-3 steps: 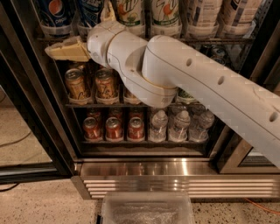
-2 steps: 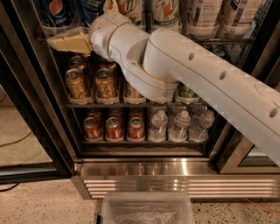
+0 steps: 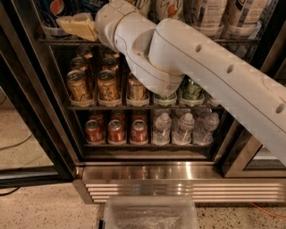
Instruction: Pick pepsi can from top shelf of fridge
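Observation:
The pepsi can [image 3: 54, 10], dark blue with the round logo, stands at the far left of the top shelf [image 3: 232, 39] of the fridge [image 3: 178, 172]; its top is cut off by the frame edge. My gripper [image 3: 68, 23], tan-coloured, is at top-shelf height just right of and in front of the pepsi can's lower part, pointing left. My thick white arm [image 3: 201, 67] crosses from the right and hides the middle of the top shelf. Green-white cans [image 3: 169, 8] and pale cans [image 3: 243, 13] stand further right.
Gold cans [image 3: 78, 85] and green cans [image 3: 192, 89] fill the middle shelf. Red cans [image 3: 116, 132] and water bottles [image 3: 183, 129] fill the bottom shelf. A clear plastic bin [image 3: 149, 214] sits on the floor in front. The black door frame [image 3: 27, 89] stands at left.
My gripper has moved up from just below the top shelf to the shelf's level, closer to the pepsi can. The arm rose with it.

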